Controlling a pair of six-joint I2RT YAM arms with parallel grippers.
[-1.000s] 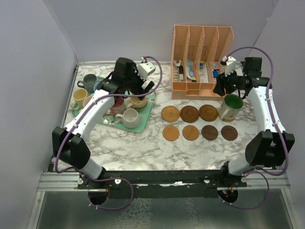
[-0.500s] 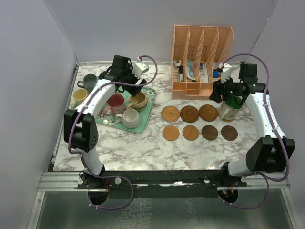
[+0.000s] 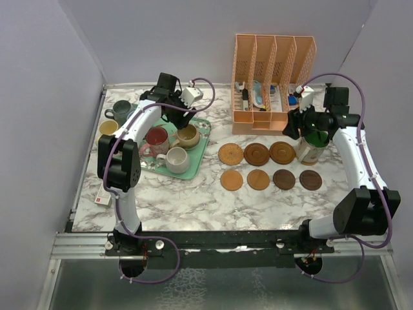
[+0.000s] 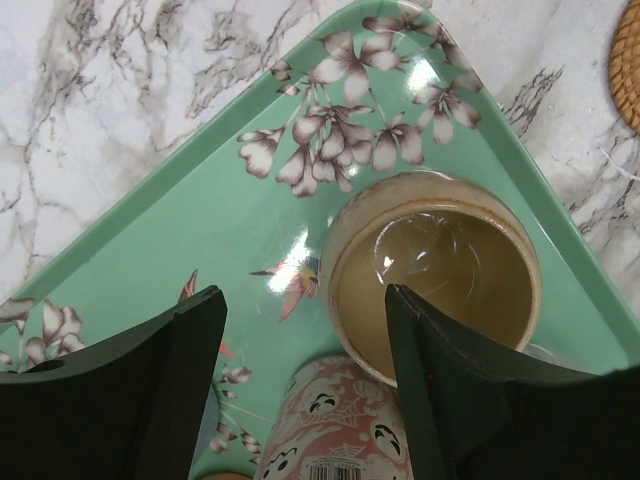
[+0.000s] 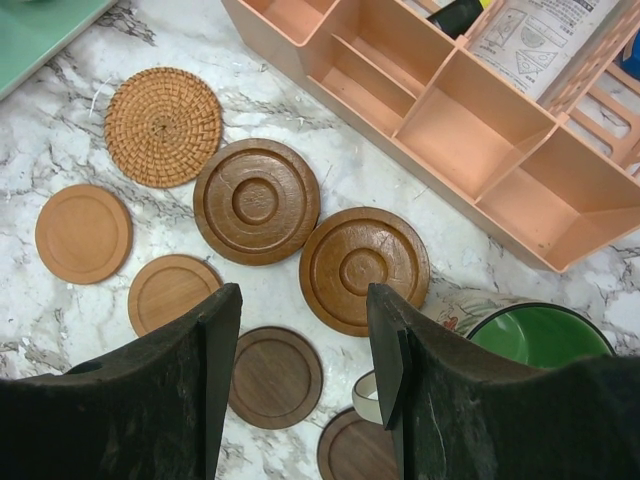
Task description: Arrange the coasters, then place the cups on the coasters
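The left hand (image 4: 305,295) is released, its fingers spread above the flowered tray (image 4: 190,210). One finger overlaps the near rim of the tan cup (image 4: 440,270), which stands in the tray's corner, and a pink cup (image 4: 340,435) sits just beside it. The red cup (image 3: 157,137) and cream cup (image 3: 175,159) are also on the tray.

The right hand (image 5: 303,290) is released too, with nothing between its fingers. It hovers over seven coasters (image 5: 256,200) laid in two rows on the bench (image 5: 50,130). The green cup (image 5: 540,335) stands upright just beside one finger, at the rows' end near the file rack (image 5: 480,130).
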